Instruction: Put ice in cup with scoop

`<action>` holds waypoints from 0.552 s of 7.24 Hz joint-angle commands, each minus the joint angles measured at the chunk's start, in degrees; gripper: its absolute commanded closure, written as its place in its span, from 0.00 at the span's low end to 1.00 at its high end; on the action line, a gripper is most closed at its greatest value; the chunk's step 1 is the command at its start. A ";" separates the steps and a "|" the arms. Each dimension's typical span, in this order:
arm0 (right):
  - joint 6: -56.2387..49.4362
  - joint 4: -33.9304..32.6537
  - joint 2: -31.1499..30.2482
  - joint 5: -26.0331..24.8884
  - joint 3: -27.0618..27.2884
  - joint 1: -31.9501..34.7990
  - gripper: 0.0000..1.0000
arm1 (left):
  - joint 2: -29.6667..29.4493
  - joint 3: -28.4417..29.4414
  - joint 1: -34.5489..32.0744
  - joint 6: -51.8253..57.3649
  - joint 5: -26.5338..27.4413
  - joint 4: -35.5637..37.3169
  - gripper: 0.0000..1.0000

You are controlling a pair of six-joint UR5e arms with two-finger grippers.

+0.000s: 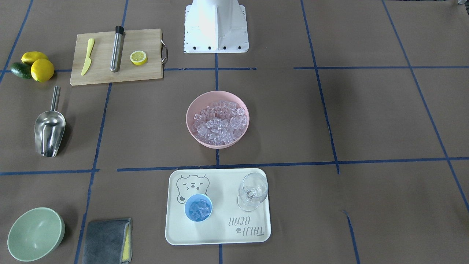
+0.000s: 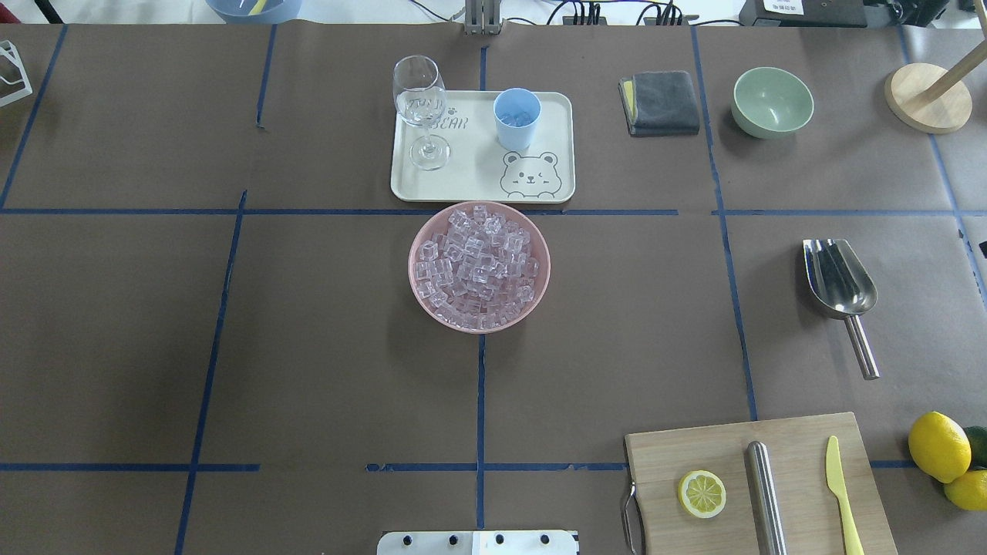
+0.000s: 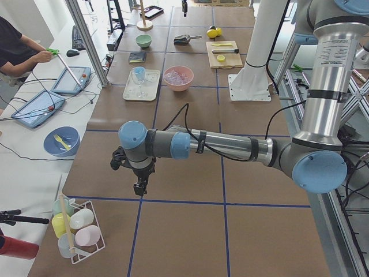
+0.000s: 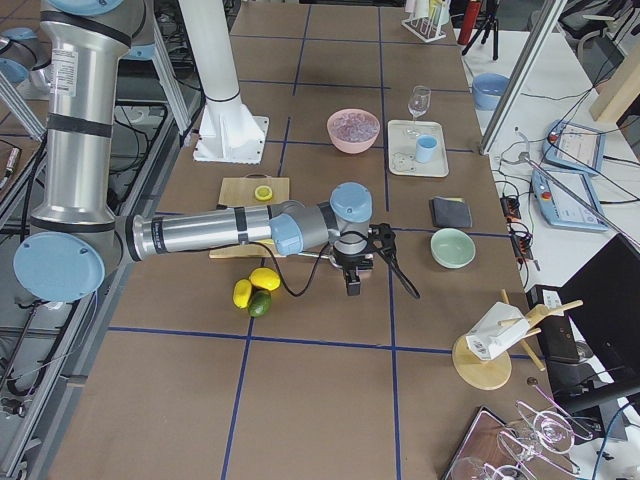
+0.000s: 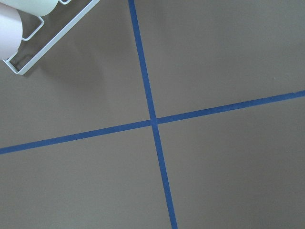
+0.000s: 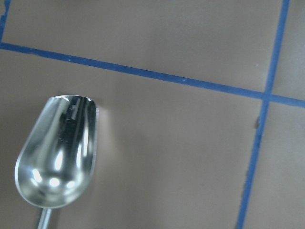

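The steel scoop lies empty on the table at the robot's right, its handle toward the robot; it also shows in the overhead view and the right wrist view. The light-blue cup stands on the white tray with a few ice cubes inside; it also shows overhead. Many ice cubes fill the pink bowl. My right gripper hovers above the scoop's area. My left gripper hangs over bare table far to the left. I cannot tell whether either is open or shut.
A wine glass stands on the tray beside the cup. A cutting board holds a yellow knife, a steel cylinder and a lemon half. Lemons, a green bowl and a grey cloth lie on the robot's right. A cup rack stands near the left gripper.
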 commanded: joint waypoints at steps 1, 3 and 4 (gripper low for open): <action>-9.24 -0.09 -0.39 0.96 -5.37 6.96 0.00 | 3.46 0.25 -0.77 1.15 0.02 -0.01 0.00; -8.54 0.52 -1.53 0.95 -6.00 8.38 0.00 | 5.85 -0.28 -0.77 -0.77 -0.50 -0.01 0.00; -9.23 0.53 -2.23 0.61 -6.78 8.91 0.00 | 5.86 -0.28 -0.77 -3.13 -0.59 -0.27 0.00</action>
